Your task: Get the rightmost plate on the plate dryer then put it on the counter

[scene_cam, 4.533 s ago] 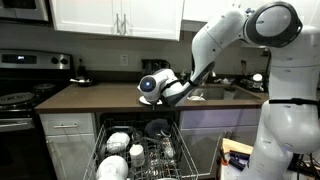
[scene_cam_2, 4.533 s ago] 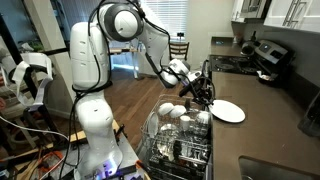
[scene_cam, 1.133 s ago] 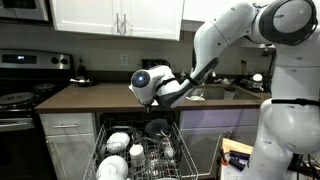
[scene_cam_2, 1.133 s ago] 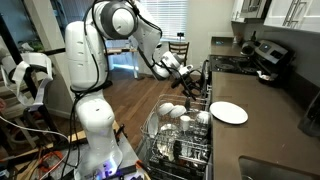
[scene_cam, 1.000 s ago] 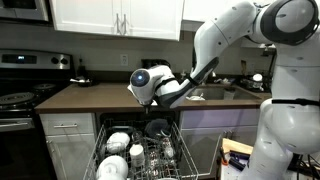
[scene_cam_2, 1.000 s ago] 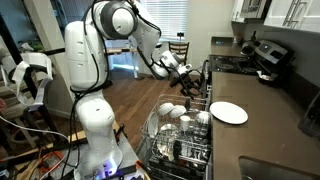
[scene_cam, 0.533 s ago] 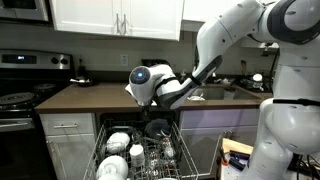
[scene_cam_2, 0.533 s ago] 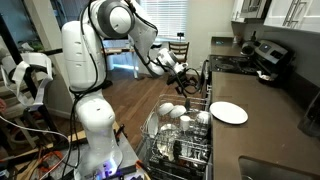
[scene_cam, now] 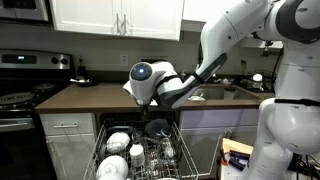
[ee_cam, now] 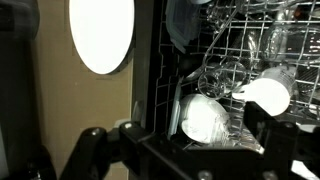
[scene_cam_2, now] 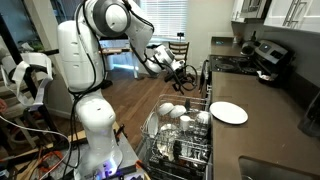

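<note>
A round white plate (scene_cam_2: 228,112) (ee_cam: 100,35) lies flat on the dark brown counter (scene_cam_2: 270,125) (scene_cam: 90,97), beside the open rack. My gripper (scene_cam_2: 187,72) (scene_cam: 135,90) hangs open and empty in the air, above and back from the plate, over the far edge of the plate dryer (scene_cam_2: 180,135) (scene_cam: 140,150). In the wrist view the gripper (ee_cam: 175,150) shows as two dark fingers spread wide along the bottom, with the plate far above them and the plate dryer (ee_cam: 240,60) to the right. In an exterior view the arm hides the plate.
White bowls (scene_cam_2: 172,112) (ee_cam: 205,118) and glasses stand among the rack's tines. A black stove (scene_cam: 20,100) (scene_cam_2: 262,60) adjoins the counter, and a sink (scene_cam: 215,92) sits on the counter's other side. A wooden chair (scene_cam_2: 180,50) stands behind.
The gripper has opened fully and drawn up and back from the counter. The plate stays where it lies.
</note>
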You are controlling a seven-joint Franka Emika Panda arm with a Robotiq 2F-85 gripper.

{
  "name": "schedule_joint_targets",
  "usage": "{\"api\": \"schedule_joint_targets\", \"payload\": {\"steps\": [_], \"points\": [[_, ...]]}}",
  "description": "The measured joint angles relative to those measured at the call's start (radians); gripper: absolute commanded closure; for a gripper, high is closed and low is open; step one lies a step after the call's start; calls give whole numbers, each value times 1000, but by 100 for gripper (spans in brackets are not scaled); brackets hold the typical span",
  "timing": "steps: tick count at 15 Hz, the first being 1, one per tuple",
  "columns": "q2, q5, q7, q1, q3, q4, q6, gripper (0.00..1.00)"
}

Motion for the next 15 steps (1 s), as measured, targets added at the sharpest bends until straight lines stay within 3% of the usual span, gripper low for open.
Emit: {"api": "schedule_joint_targets", "payload": {"steps": [15], "points": [[-18,16,-17,1,5,-10,13,0]]}}
